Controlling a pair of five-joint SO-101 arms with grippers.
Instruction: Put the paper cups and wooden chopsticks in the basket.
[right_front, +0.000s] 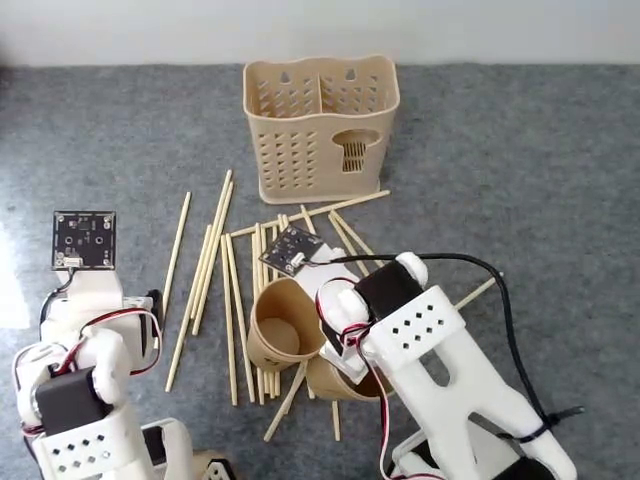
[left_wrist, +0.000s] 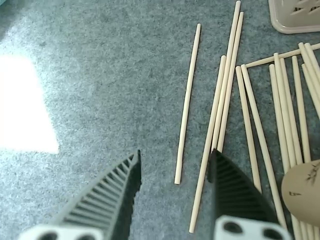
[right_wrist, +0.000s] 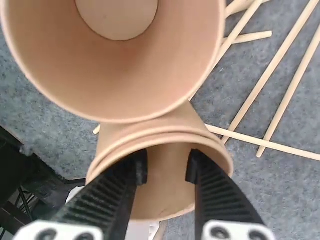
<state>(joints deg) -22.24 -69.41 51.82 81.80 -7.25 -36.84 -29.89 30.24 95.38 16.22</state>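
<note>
Desk (right_front: 520, 150), viewed from above. I see the left fingers (left_wrist: 122, 192) spread open, low over the desk, beside the outermost of the wooden chopsticks (left_wrist: 188, 100). The right fingers (right_wrist: 117, 192) are parted at the mouth of the near paper cup (right_wrist: 167, 195), which lies on its side. The second paper cup (right_wrist: 115, 55) lies touching it, mouth open toward the arm. Both cups rest among the scattered chopsticks, in front of the two-compartment basket (right_front: 320, 130) and apart from it.
</note>
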